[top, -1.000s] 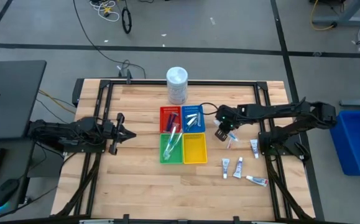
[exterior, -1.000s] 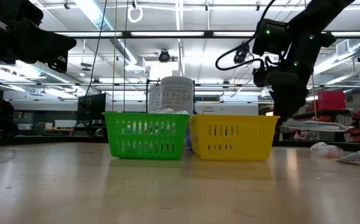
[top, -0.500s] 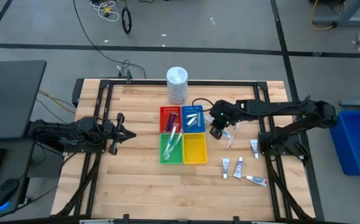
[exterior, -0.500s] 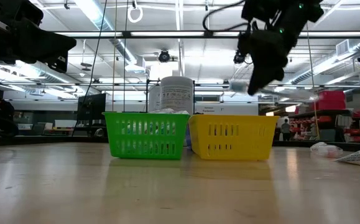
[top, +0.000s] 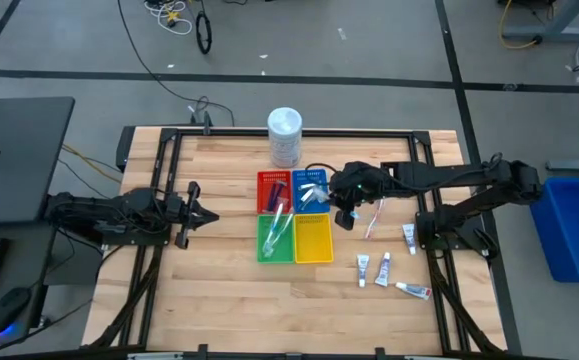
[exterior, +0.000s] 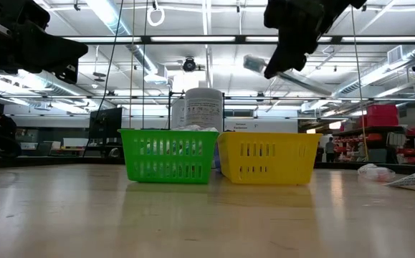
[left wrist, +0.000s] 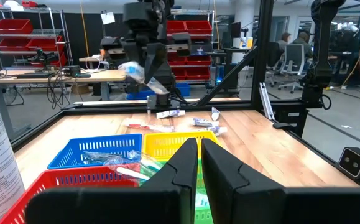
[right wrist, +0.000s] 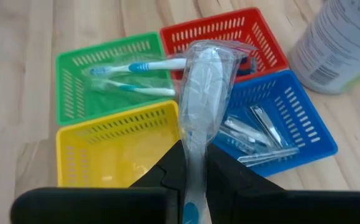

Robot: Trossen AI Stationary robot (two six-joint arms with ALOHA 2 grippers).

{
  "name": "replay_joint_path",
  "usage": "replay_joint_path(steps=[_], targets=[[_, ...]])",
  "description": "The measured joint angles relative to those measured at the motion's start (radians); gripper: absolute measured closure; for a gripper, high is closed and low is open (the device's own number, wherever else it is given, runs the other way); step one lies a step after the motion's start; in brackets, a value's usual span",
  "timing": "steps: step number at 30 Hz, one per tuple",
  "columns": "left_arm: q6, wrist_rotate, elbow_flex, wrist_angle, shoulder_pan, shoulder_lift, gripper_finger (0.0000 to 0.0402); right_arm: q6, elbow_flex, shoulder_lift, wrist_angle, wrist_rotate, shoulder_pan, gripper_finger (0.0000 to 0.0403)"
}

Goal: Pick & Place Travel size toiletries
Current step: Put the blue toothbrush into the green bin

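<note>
My right pincer (right wrist: pixel 192 163) is clamped on a clear-wrapped pale-blue and white toothbrush (right wrist: pixel 203 87), held in the air over the outer edge of the blue square basket, behind the yellow square plastic basket (top: pixel 314 238). In the green square basket lie two more wrapped toothbrushes (right wrist: pixel 133 66), behind the yellow basket the blue square basket (top: pixel 310 189) holds slim silvery sachets (right wrist: pixel 257 134) with the red square basket (top: pixel 273 190) next to it, and four small white squeeze tubes (top: pixel 384 269) lie on the wooden counter (top: pixel 219 300) beyond the yellow basket, well apart from it. My left pincer (top: pixel 191 214) waits with its fingers together over the counter, well off from the yellow basket past the green one.
</note>
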Motion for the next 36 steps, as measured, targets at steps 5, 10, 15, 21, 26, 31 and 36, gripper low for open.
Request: replay_joint_path(steps=[5, 10, 15, 21, 26, 31, 36], targets=[[0.000, 0.000, 0.000, 0.000, 0.000, 0.000, 0.0374, -0.011, 0.000, 0.000, 0.020, 0.000, 0.009, 0.0359], [0.000, 0.000, 0.000, 0.000, 0.000, 0.000, 0.0374, -0.070, 0.057, 0.005, 0.014, 0.001, 0.010, 0.0358], [0.000, 0.000, 0.000, 0.000, 0.000, 0.000, 0.0374, -0.151, 0.150, 0.033, 0.013, 0.002, 0.021, 0.0360], [0.000, 0.000, 0.000, 0.000, 0.000, 0.000, 0.0374, -0.277, 0.230, 0.096, 0.011, 0.001, 0.059, 0.0359], [0.000, 0.000, 0.000, 0.000, 0.000, 0.000, 0.0374, -0.319, 0.258, 0.132, 0.012, 0.001, 0.087, 0.0360], [0.000, 0.000, 0.000, 0.000, 0.000, 0.000, 0.0374, -0.378, 0.281, 0.158, 0.010, 0.002, 0.106, 0.0359], [0.000, 0.000, 0.000, 0.000, 0.000, 0.000, 0.0374, -0.576, 0.285, 0.174, 0.018, 0.004, 0.122, 0.0360]])
